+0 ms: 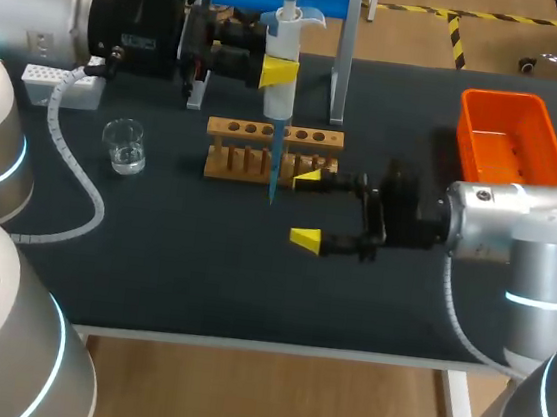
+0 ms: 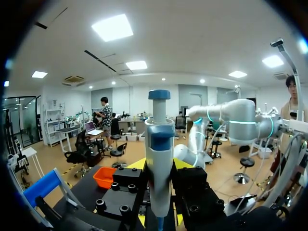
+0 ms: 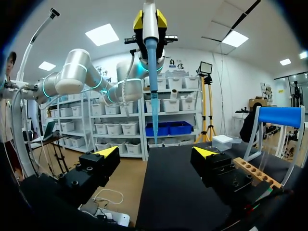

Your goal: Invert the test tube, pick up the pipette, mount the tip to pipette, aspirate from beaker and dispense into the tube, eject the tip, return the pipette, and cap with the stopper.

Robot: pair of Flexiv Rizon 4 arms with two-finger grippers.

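The left jaws are closed on the pipette (image 1: 278, 103), one yellow tip on each side of its white body. They hold it upright with the blue tip (image 1: 276, 158) already mounted and pointing straight down. The tip's end hangs just in front of the middle of the wooden rack (image 1: 226, 159), ahead of and above the right jaws. The right jaws stand wide open well above the desk (image 1: 200, 280) and grip nothing, with one finger just beside the rack's end and the other well clear of it. I take the step in hand to be the liquid transfer, though I cannot tell whether the tip is loaded. To do it well, the pipette should stay vertical and come down slowly in a straight line, so that the thin tip enters a mouth cleanly without scraping the rack's top board. The right jaws should stay out of its path unless they are needed to steady something. I cannot make out the test tube in any view. The rack's holes show only as dark rounds, so I cannot tell which one holds it. The beaker (image 1: 125, 146) stands well off to one side of the left jaws, with what looks like a little clear liquid low in it. Beyond the right jaws sits an orange bin (image 1: 512, 145), and only its orange floor shows inside.
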